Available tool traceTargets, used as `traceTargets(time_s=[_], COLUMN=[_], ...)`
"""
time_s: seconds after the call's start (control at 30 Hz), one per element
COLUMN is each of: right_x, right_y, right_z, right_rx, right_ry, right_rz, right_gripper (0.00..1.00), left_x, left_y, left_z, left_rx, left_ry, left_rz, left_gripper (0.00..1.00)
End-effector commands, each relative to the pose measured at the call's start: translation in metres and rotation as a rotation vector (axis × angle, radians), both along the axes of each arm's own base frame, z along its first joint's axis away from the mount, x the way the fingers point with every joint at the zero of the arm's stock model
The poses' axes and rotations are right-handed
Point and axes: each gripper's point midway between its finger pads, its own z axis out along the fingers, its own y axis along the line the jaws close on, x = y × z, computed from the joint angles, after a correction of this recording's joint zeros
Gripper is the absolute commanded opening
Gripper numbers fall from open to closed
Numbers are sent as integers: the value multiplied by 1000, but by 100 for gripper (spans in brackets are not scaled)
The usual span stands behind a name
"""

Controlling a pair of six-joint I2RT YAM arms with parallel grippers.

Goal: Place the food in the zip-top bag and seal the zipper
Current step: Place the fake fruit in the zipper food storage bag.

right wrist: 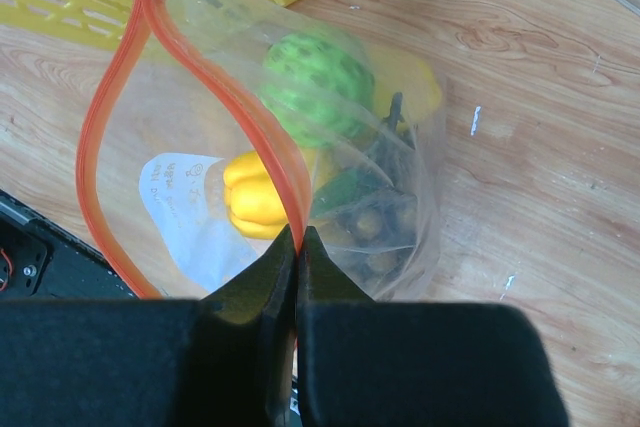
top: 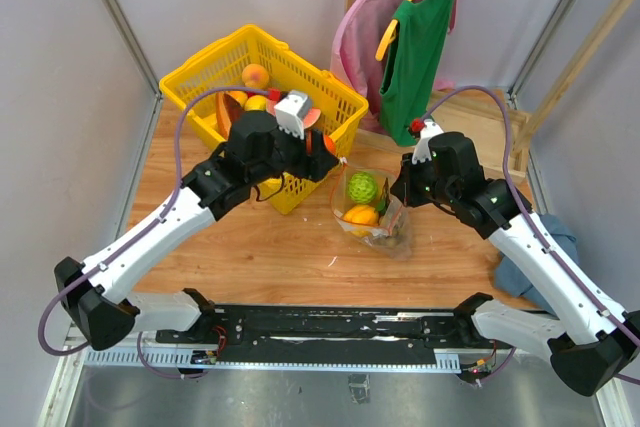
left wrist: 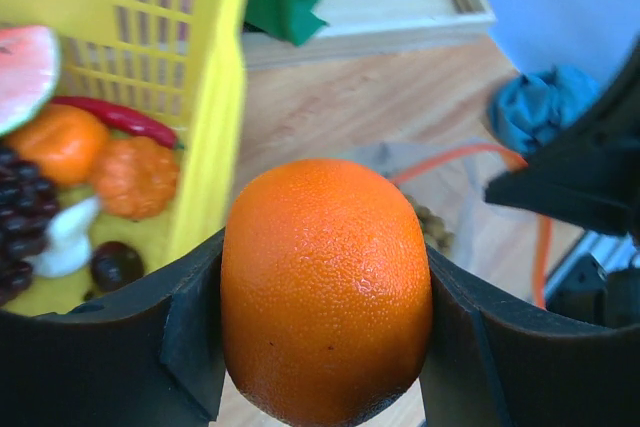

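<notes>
Zip-top bag (top: 372, 209) on table (top: 280, 257), 4 o'clock from yellow basket (top: 200, 72), mouth gaping. Inside: green bumpy ball (right wrist: 320, 87), yellow pepper (right wrist: 255, 197), grape bunch (right wrist: 375, 232). Right gripper (right wrist: 298, 242) pinched tight on zipper (right wrist: 86, 147). Left gripper (left wrist: 325, 347) part-open, clamping orange (left wrist: 325, 287) between fingers, at bag's 10 o'clock, beside basket corner.

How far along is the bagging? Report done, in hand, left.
Done: green ball, yellow pepper and grapes sit in the bag. In hand: the left end effector grips an orange; the right end effector pinches the zipper, holding the mouth open. Left: drop the orange in, then seal the zipper.
</notes>
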Motion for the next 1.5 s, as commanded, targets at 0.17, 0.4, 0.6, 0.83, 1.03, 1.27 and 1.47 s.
traceTargets(time_s=[0.17,0.4,0.6,0.83,1.03,1.27,1.47], right_x=[-5,-7,-7,-7,-6,-5,-6], right_y=[8,12,10,8,9,7,4], right_z=[7,6,12,16,17,17,16], right_rx=[45,68,73,78,76,65,60], right_ry=[-20,-15,-38,-57,-64,-73,-74], right_rz=[20,39,36,26,33,26,21], right_gripper=[1,0,1,1,1,1,1], left_x=[-49,-52,-58,-68,-79,-78,-72], left_y=[-69,-105,-129,-139,-144,-135,-108], left_z=[-3,-26,-67,-106,-105,-86,-56], left_rx=[-73,-69,31,167,218,198,161], left_ry=[-43,5,67,117,88,52,28], left_rz=[-244,-280,-312,-336,-369,-341,-212], left_gripper=[41,42,47,57,76,90,91])
